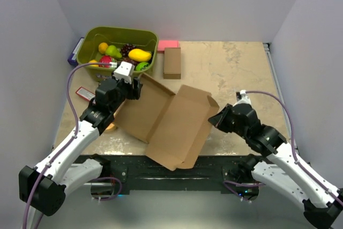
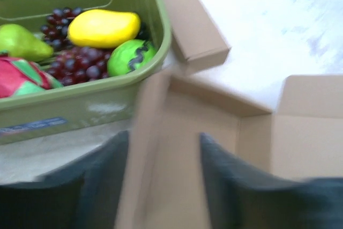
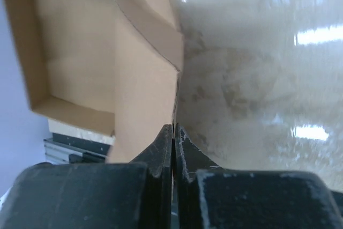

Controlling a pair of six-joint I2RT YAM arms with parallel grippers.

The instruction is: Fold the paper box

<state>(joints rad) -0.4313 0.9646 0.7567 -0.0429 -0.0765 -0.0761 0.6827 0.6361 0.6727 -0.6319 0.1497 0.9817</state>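
The paper box (image 1: 166,122) is a large brown cardboard sheet, partly folded, lying tilted in the middle of the table with its near corner over the front edge. My left gripper (image 1: 135,88) is at its far left edge. In the blurred left wrist view the gripper (image 2: 163,138) is open, with a raised flap of the box (image 2: 214,148) between the fingers (image 2: 225,181). My right gripper (image 1: 213,119) is at the box's right edge. In the right wrist view it (image 3: 173,128) is shut on the thin edge of a flap (image 3: 139,79).
A green bin (image 1: 154,46) of toy fruit stands at the back left, close behind the left gripper; it also shows in the left wrist view (image 2: 80,105). A small brown box (image 1: 172,63) and a pink block (image 1: 168,45) lie beside it. A red and white card (image 1: 86,94) lies at the left.
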